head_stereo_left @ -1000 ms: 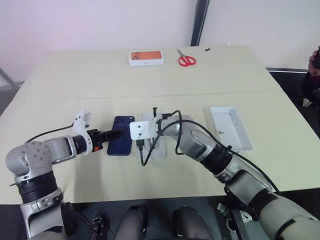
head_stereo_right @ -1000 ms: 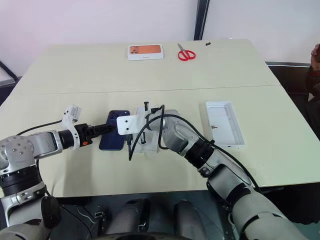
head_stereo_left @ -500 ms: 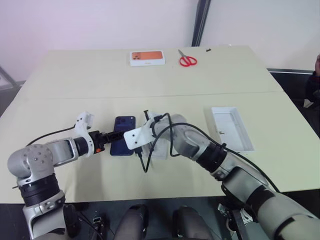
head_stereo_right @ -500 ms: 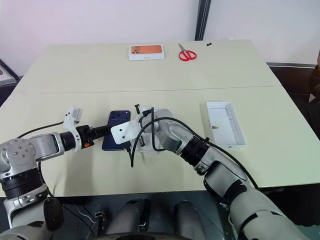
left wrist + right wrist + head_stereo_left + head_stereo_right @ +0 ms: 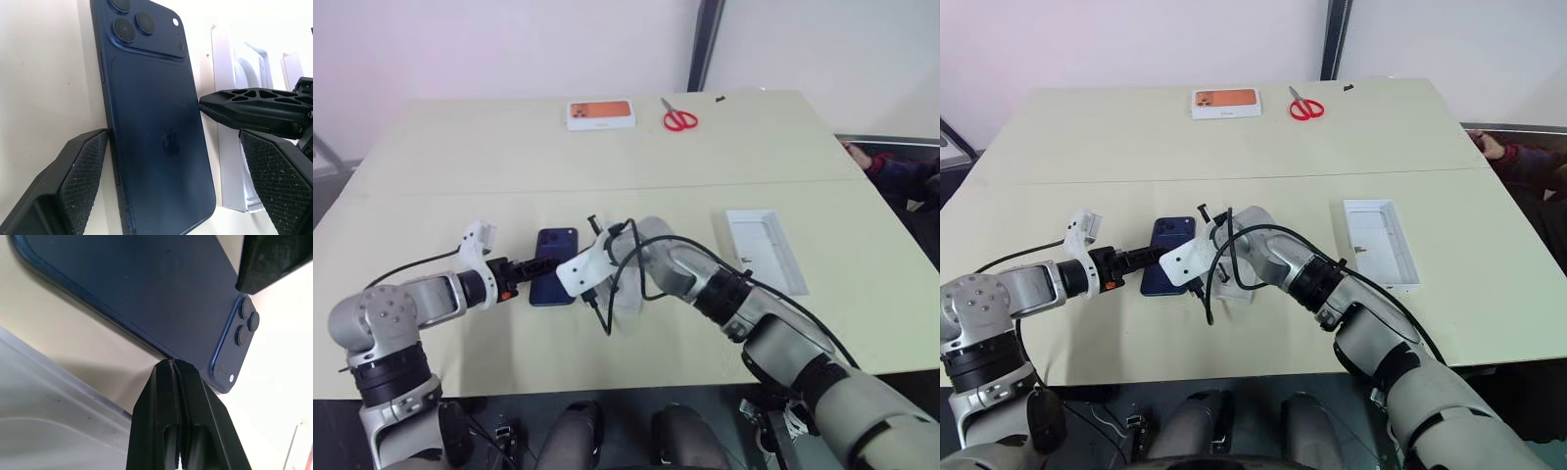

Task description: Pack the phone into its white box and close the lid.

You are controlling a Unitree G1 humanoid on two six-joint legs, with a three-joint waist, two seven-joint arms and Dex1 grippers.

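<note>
Right pincer beside navy phone

Dark navy phone lying camera-side up on a table, between the left gripper's spread fingers.

Beige table — phone, white box, lid, scissors, orange-picture box

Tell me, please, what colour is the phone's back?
Dark navy blue; the phone shows best in the left wrist view.
</note>
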